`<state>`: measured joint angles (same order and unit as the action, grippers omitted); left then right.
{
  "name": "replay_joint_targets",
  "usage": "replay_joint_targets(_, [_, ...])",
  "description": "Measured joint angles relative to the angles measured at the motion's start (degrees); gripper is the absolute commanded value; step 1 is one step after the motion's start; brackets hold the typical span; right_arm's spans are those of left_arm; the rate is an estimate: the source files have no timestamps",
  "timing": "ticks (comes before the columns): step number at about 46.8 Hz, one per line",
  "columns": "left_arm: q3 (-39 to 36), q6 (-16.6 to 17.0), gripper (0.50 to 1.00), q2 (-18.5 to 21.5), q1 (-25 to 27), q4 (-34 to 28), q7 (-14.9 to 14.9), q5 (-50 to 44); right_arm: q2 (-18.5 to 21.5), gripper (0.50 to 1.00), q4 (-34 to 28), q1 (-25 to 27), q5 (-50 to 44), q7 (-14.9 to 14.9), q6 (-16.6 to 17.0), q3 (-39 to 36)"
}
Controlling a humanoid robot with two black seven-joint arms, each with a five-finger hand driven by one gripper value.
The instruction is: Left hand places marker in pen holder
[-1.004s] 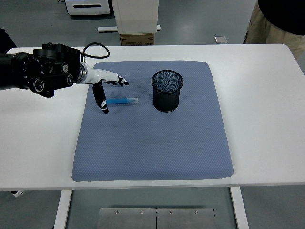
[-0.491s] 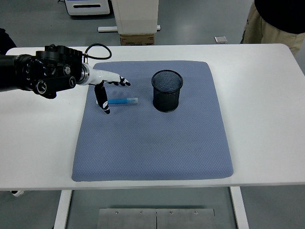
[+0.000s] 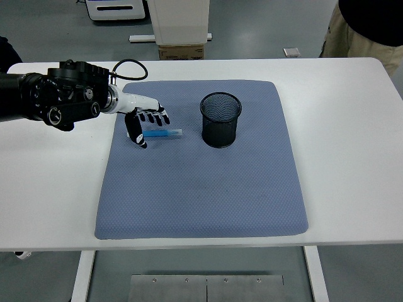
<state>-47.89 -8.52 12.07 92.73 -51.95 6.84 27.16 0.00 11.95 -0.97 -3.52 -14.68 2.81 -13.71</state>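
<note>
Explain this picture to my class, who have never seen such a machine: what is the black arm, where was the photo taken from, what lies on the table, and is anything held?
The photo comes from a camera high on the robot, looking down over a white table. The black arm entering from the left is the robot's own, ending in a five-fingered left hand. A blue-grey mat covers the table's middle. On it lie a blue marker and, to its right, an upright black mesh pen holder. The hand is over the marker's left end with fingers bent downward, but the marker lies flat on the mat, not lifted. The right arm is out of view. Part of a person shows at the top right.
</note>
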Motion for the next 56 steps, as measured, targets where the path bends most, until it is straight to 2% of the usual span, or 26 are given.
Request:
replay_joint_targets(10, [0.0, 0.0, 0.792, -0.3, 0.1, 0.0, 0.0, 0.0, 0.0, 1.000, 0.0, 0.0, 0.0, 0.0, 0.0, 0.0])
replay_joint_targets(17, [-0.1, 0.3, 0.760, -0.9, 0.1, 0.0, -0.1, 0.1, 0.0, 1.000, 0.0, 0.0, 0.0, 0.0, 0.0, 0.0])
replay_joint_targets(39, [-0.1, 1.9, 0.745, -1.7, -0.1, 0.2, -0.3, 0.8, 0.0, 1.000, 0.0, 0.0, 0.0, 0.0, 0.0, 0.0])
replay_joint_targets(44, [-0.2, 2.9, 0.713, -2.2, -0.3, 0.2, -0.4, 0.8, 0.0, 1.000, 0.0, 0.0, 0.0, 0.0, 0.0, 0.0])
replay_joint_targets(56, [-0.4, 3.8, 0.695, -2.9, -0.5, 0.3, -0.5, 1.1, 0.0, 1.000, 0.0, 0.0, 0.0, 0.0, 0.0, 0.0])
